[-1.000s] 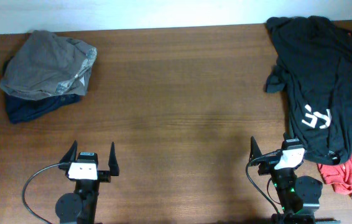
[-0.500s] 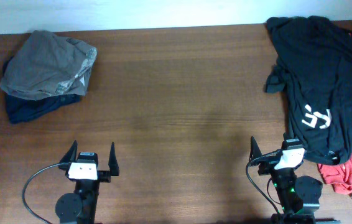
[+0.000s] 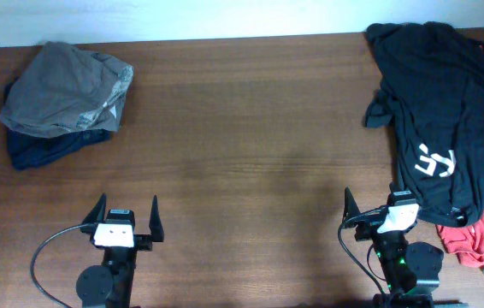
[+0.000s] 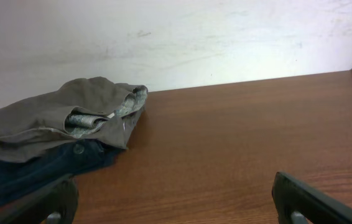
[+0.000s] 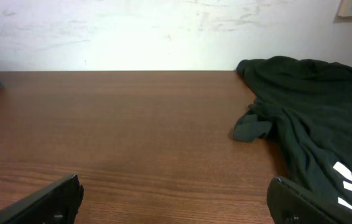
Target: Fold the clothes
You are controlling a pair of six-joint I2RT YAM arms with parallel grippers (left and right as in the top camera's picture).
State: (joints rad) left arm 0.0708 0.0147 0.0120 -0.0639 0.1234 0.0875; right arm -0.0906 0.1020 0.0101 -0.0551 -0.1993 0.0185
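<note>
Overhead view of a brown wooden table (image 3: pixel 250 154) with two robot arms at its near edge. The left gripper (image 3: pixel 127 205) sits near the left side of that edge. Its two dark fingers (image 4: pixel 300 199) are spread wide apart and hold nothing. A thin cable (image 3: pixel 47 248) loops out from the left arm's base.

The right gripper (image 5: pixel 175 183) sits near the right side of the near edge. Its fingers are also released and wide apart, with only bare wood between them. From above, its outer finger is hard to make out against dark cloth.

Just right of the right arm, a red garment (image 3: pixel 477 235) lies crumpled at the table's near right corner. A large black shirt (image 3: pixel 439 111) with white lettering partly overlaps it. The shirt sprawls from there up to the far right corner, and one bunched bit of its cloth sticks out toward the middle of the table. The wide middle of the table shows plain wood grain.

The shorts (image 3: pixel 67 90), grey-olive, lie at the far left corner, well apart from both grippers. They are bunched in a loose heap, and a lighter patterned lining shows at the edge that faces the table's middle. They rest on top of a dark navy garment (image 3: pixel 41 147), which shows below them on the near side. A white wall (image 4: pixel 163 37) rises behind the table's far edge.
</note>
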